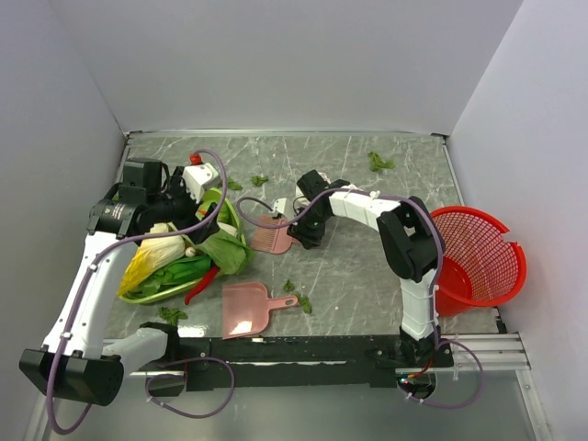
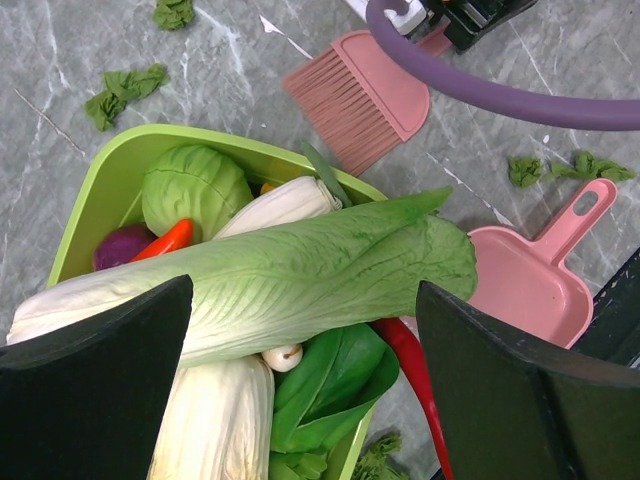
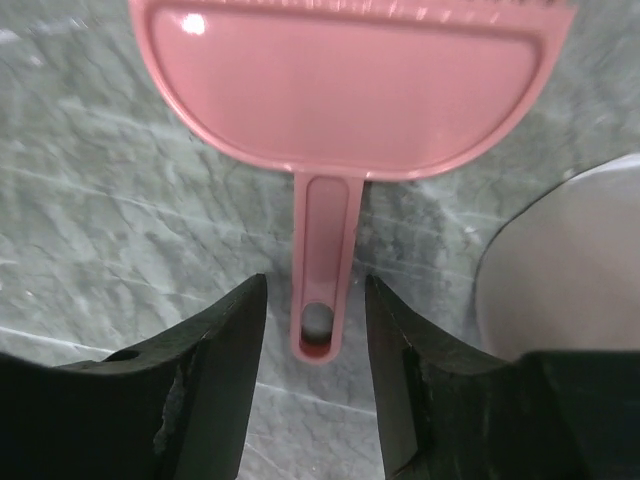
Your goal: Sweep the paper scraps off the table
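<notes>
Small dark-green paper scraps lie scattered on the grey marble table (image 1: 367, 266): one at the back right (image 1: 378, 163), some near the tray (image 1: 260, 180), a pair by the dustpan (image 1: 296, 294), one at the front left (image 1: 170, 315). A pink brush (image 1: 269, 237) lies mid-table. My right gripper (image 3: 315, 300) is open, and the end of the brush handle (image 3: 322, 250) sits between its fingers with a gap on both sides. A pink dustpan (image 1: 248, 308) lies near the front. My left gripper (image 2: 300, 390) hangs wide open above the vegetable tray, holding nothing.
A lime-green tray (image 1: 147, 294) at the left holds cabbages, lettuce and a red chilli. A red mesh basket (image 1: 478, 257) stands tilted at the right edge. A pale rounded object (image 3: 570, 260) sits just right of the brush handle. White walls close in the table.
</notes>
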### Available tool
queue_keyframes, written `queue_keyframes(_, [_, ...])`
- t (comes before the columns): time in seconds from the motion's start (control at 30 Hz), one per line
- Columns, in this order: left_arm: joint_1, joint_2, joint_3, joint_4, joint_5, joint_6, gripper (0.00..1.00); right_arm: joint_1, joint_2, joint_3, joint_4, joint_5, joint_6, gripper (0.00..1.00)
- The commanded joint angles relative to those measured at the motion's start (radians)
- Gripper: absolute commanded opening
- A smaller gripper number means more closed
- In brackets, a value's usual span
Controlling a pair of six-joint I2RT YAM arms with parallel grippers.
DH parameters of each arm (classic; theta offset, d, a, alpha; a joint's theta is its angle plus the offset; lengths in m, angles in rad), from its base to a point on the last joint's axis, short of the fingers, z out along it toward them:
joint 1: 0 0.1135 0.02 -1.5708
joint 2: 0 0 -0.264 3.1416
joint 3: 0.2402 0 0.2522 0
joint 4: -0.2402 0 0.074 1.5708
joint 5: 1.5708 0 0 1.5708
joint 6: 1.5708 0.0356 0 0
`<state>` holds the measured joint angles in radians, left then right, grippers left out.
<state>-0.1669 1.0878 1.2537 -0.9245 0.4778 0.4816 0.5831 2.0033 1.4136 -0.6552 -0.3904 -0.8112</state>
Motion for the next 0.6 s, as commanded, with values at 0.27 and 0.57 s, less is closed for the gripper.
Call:
queue_keyframes(0.27, [0.0, 0.009, 0.041, 0.05, 0.045, 0.014, 0.97, 0.003, -0.027, 0.004, -0.027, 0.03, 0.029, 0.06])
queue_keyframes(0.57, [-0.085, -0.062, -0.028, 0.269, -0.018, 0.164, 0.96, 0.001, -0.235, 0.212, -0.363, -0.109, 0.202, 0.0])
